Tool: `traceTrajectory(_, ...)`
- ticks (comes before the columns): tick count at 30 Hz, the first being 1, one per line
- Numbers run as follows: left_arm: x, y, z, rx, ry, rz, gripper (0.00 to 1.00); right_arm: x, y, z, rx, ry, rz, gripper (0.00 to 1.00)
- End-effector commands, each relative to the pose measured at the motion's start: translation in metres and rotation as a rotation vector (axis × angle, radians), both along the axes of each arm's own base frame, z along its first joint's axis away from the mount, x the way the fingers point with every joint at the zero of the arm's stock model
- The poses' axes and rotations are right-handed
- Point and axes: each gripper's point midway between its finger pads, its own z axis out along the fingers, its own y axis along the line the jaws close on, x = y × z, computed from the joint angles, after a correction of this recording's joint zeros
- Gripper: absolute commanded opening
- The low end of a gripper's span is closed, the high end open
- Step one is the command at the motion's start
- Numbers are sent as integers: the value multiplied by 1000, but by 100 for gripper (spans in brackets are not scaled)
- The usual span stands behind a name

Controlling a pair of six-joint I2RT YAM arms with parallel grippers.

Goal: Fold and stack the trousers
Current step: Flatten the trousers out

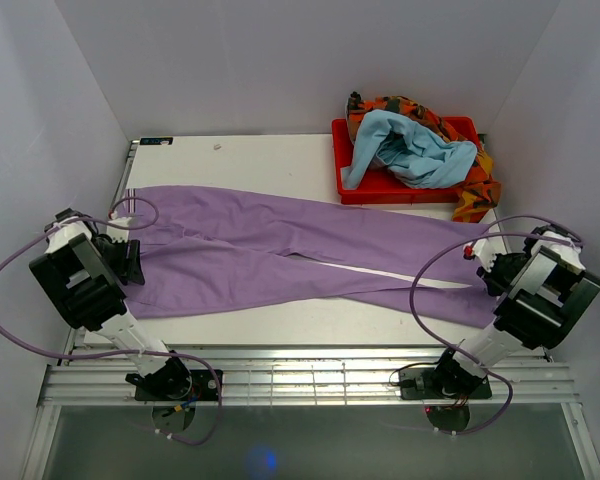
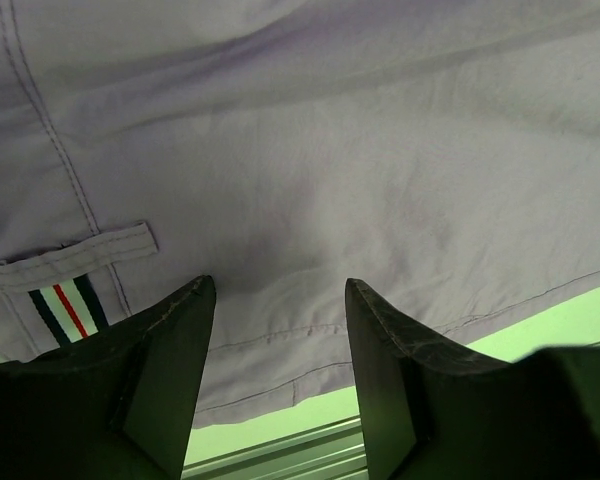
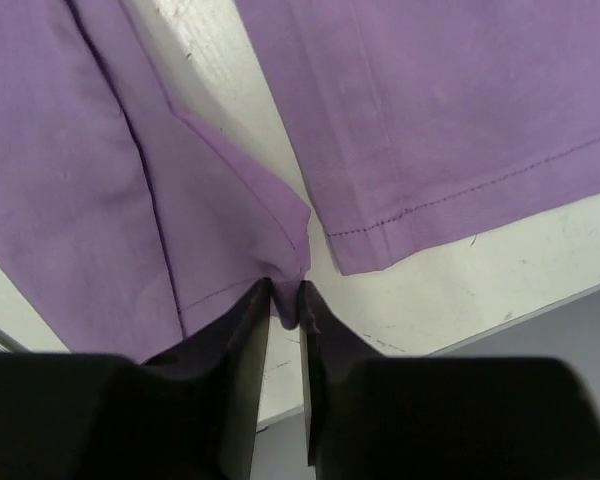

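Note:
The purple trousers (image 1: 280,255) lie spread across the table, waistband at the left, leg ends at the right. My left gripper (image 1: 130,258) is open over the waistband edge; its wrist view shows the cloth (image 2: 330,180), a striped tag (image 2: 68,308) and the hem between the open fingers (image 2: 170,340). My right gripper (image 1: 485,262) is shut on the hem corner of one trouser leg (image 3: 288,300), seen pinched between its fingertips (image 3: 255,320). The other leg end (image 3: 460,130) lies flat beside it.
A red tray (image 1: 352,190) at the back right holds a light blue cloth (image 1: 410,150) and an orange patterned cloth (image 1: 470,190). The white table (image 1: 270,160) shows bare behind the trousers. The metal rail at the near edge (image 1: 310,375) carries both arm bases.

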Motion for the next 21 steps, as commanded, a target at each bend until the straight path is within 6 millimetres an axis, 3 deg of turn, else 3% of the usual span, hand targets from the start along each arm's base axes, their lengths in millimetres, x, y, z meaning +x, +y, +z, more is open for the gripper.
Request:
traceTrajectory(1, -8, 3, -9, 15, 34, 16, 65, -5, 0, 6, -32, 0, 45, 16)
traceTrajectory(2, -10, 2, -11, 11, 44, 17, 65, -6, -1, 10, -47, -12, 57, 9)
traceTrajectory(4, -15, 0, -17, 4, 69, 23, 65, -4, -2, 18, -63, -35, 72, 8)
traceTrajectory(7, -23, 0, -30, 1, 113, 33, 57, 14, -6, 49, -81, -129, 77, 8)
traceTrajectory(10, -26, 4, -39, 12, 132, 57, 43, 35, -8, 89, -90, -238, 87, 8)
traceTrajectory(11, -27, 6, -44, 15, 148, 68, 34, 40, -7, 100, -93, -275, 98, 8)
traceTrajectory(14, -22, 17, -51, 38, 152, 97, 21, 40, -8, 127, -128, -354, 153, 8)
traceTrajectory(16, -20, 26, -54, 51, 152, 125, 3, 27, -12, 127, -143, -369, 172, 8)
traceTrajectory(19, -19, 43, -60, 65, 161, 164, 0, -6, -17, 124, -207, -394, 251, 8)
traceTrajectory(21, -19, 54, -63, 63, 162, 187, 0, -37, -18, 98, -244, -355, 306, 8)
